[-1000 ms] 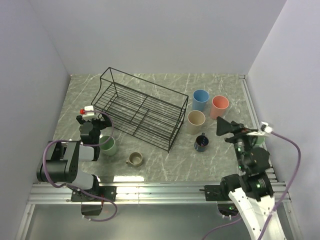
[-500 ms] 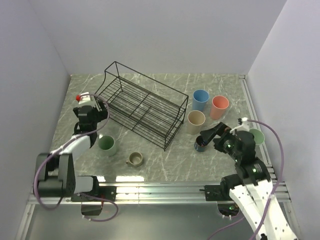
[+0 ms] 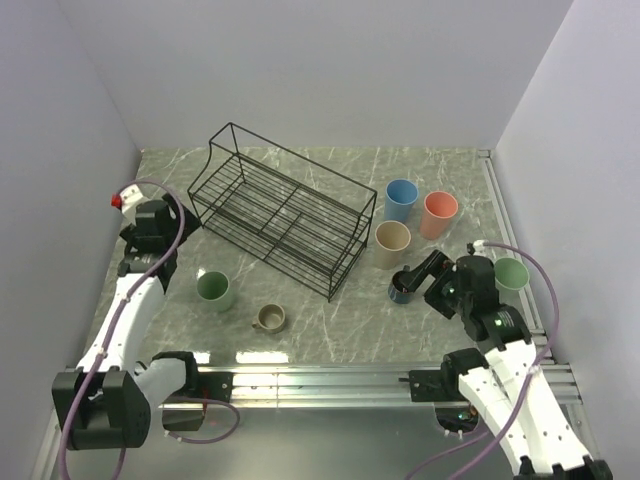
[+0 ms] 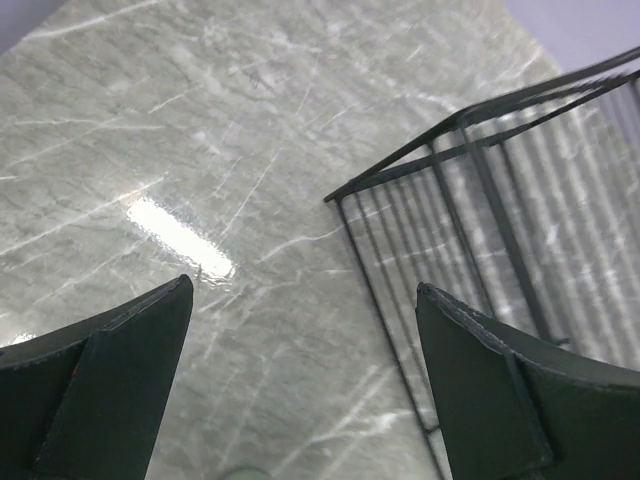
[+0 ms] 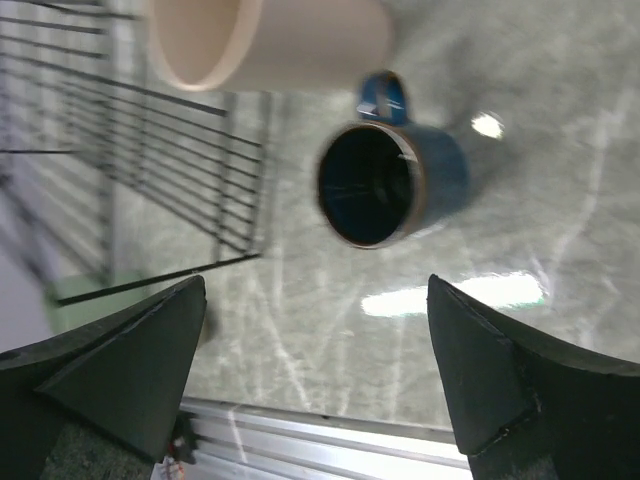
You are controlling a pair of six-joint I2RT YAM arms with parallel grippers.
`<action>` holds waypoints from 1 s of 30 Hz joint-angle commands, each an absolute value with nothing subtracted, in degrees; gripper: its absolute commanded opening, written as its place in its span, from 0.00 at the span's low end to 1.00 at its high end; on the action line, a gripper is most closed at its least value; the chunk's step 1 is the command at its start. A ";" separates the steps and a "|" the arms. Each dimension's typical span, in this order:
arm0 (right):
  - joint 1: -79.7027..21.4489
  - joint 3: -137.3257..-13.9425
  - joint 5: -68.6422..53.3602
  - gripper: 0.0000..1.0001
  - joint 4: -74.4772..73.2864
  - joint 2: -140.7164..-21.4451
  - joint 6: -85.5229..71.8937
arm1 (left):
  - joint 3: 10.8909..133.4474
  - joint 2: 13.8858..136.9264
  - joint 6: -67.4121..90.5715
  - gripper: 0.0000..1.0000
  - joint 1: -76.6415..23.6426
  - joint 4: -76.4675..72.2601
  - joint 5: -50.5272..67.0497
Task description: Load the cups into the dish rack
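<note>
a robot lab test cell rather than a kitchen. the dish rack stands on a marble-patterned table boxed in by bare white walls behind it and on either side. in front of the rack, an aluminium rail carries two bolted robot arms, the left arm and the right arm, with a purple cable trailing. cups stand to the right of the rack.

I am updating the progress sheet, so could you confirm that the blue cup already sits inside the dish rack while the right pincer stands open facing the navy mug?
Not quite: the top external view shows the blue cup on the table outside the dish rack, beside the salmon cup. The right pincer does stand open facing the navy mug.
</note>
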State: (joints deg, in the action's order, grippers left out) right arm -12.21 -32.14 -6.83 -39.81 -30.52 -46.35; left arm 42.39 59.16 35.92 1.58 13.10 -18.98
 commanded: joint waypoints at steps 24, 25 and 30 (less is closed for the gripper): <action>-11.25 -38.32 2.28 0.33 -36.30 -60.11 -46.67 | 63.37 56.87 37.97 0.80 -5.80 33.92 -11.35; -11.25 -38.58 2.29 0.31 -36.21 -61.07 -46.50 | 63.72 56.78 38.06 0.80 -5.97 33.93 -10.47; -11.25 -38.76 1.50 0.13 -35.60 -63.98 -45.44 | 67.14 57.48 35.95 0.83 -7.29 35.33 -4.41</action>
